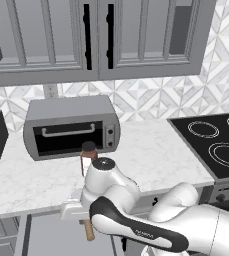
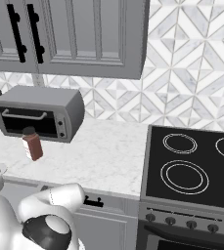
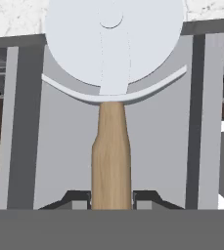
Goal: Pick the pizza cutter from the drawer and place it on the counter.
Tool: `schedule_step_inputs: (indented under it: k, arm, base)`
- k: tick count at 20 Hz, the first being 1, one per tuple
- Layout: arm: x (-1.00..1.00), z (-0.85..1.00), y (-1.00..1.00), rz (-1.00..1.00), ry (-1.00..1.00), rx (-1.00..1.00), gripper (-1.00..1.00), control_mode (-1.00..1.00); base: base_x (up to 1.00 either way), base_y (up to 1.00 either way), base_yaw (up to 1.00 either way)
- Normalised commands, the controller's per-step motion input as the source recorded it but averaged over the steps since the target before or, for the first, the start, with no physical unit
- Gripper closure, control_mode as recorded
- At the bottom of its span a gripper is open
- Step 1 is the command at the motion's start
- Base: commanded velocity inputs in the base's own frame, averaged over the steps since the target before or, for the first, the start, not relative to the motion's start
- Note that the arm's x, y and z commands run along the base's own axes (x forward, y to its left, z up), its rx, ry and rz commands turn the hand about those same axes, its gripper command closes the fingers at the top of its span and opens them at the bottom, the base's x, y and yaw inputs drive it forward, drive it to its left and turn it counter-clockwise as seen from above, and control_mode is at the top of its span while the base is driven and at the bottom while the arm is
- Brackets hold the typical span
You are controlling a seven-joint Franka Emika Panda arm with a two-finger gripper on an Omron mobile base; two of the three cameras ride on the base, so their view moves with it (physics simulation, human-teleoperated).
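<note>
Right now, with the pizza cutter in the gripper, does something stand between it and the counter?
The brown bottle stands near the counter's front edge, just beyond the gripper, shut on the pizza cutter above the drawer. The toaster oven sits farther back. The marble beside the bottle looks free.

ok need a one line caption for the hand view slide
Pincer shut on the pizza cutter's wooden handle, wheel blade raised above the open grey drawer.

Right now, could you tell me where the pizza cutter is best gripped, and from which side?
By the slim wooden handle of the pizza cutter, from above, as the gripper holds it: the jaws close on its narrow sides, clear of the wide wheel blade.
</note>
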Motion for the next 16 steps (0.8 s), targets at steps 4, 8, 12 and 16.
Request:
schedule_step_inputs:
  k: [4,8,12,16]
  arm:
    - [0.55,0.86,-0.66,-0.02,-0.01,0.00,1.00,-1.00]
    - [0.74,0.63,-0.95,-0.08,0.02,0.00,1.00,-1.00]
    - [1.00,0.46,-1.00,-0.07,0.08,0.01,1.00,-1.00]
    - [1.00,0.09,-1.00,-0.04,0.01,0.00,1.00,-1.00]
  base:
    - [0.00,0.00,0.00]
    - [0.00,0.00,0.00]
    - [0.00,0.00,0.00]
    - [0.00,0.00,0.00]
